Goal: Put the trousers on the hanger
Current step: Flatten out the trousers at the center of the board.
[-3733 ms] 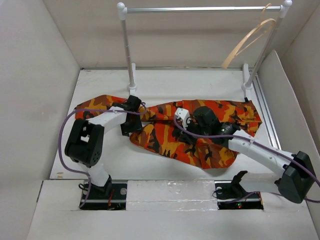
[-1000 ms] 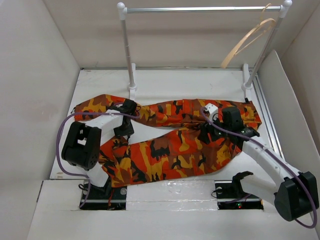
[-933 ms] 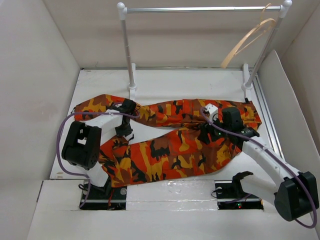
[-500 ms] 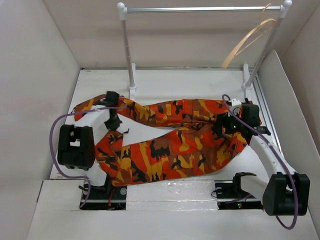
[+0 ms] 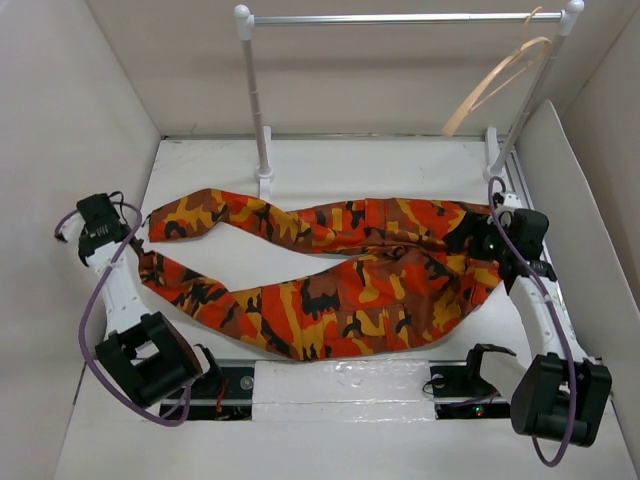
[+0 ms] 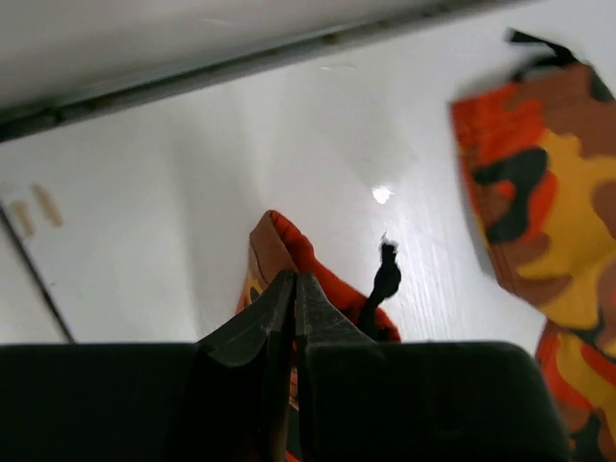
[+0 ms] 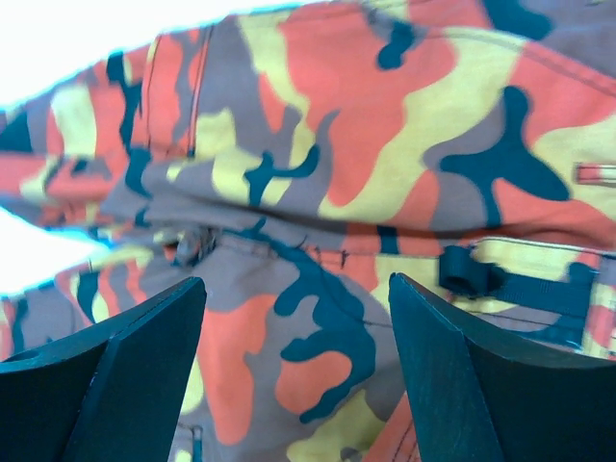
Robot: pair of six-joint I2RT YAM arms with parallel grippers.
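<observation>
Top external view has the trousers (image 5: 340,290) spread flat on the table (image 5: 330,165), with the waist at the right and both legs running left in a shallow V. The far leg runs past the left post of the clothes rail (image 5: 400,18); the near leg reaches the table's left edge. The cloth is soft and thin, in orange, red, yellow and dark brown camouflage, and lies in gentle ripples rather than bunched folds.

The left gripper (image 5: 138,255) is pinched tight on the near leg's cuff. In the left wrist view a lip of orange cloth and a dark cord (image 6: 385,274) show just past the tips. That pinch probably keeps the leg stretched straight for a tidy pick-up. The right gripper (image 7: 294,289) hovers over the waist, fingers spread wide with nothing between them, seemingly ready to take the waistband.

The hanger (image 5: 455,120) hangs bare at the rail's right end, well apart from the trousers
</observation>
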